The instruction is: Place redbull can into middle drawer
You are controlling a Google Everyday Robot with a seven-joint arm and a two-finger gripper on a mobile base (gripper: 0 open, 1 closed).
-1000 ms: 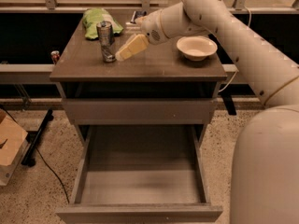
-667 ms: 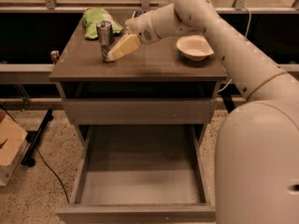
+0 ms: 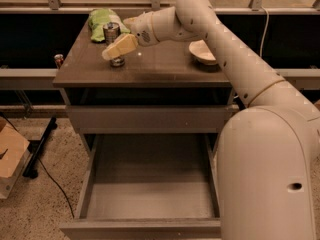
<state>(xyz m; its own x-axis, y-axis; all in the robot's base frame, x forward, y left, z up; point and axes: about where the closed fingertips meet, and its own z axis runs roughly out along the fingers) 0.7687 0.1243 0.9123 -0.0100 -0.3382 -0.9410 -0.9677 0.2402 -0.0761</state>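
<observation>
The redbull can point(image 3: 111, 33) stands upright on the front left of the cabinet top point(image 3: 150, 69). My gripper point(image 3: 111, 51) reaches in from the right at the can's lower half. It is open; the near pale finger point(image 3: 120, 46) crosses in front of the can, and the far finger is hidden behind it. The can still rests on the top. The middle drawer point(image 3: 150, 184) is pulled fully out below, its grey floor bare.
A green bag point(image 3: 102, 20) lies right behind the can. A white bowl point(image 3: 201, 51) sits at the right of the top. A closed drawer front point(image 3: 150, 119) sits above the open one. A small red can point(image 3: 59, 60) stands on the ledge at left, and a cardboard box point(image 3: 10, 156) on the floor.
My gripper has moved left along the cabinet top and now reaches the can, with its near finger in front of it. The can has not moved.
</observation>
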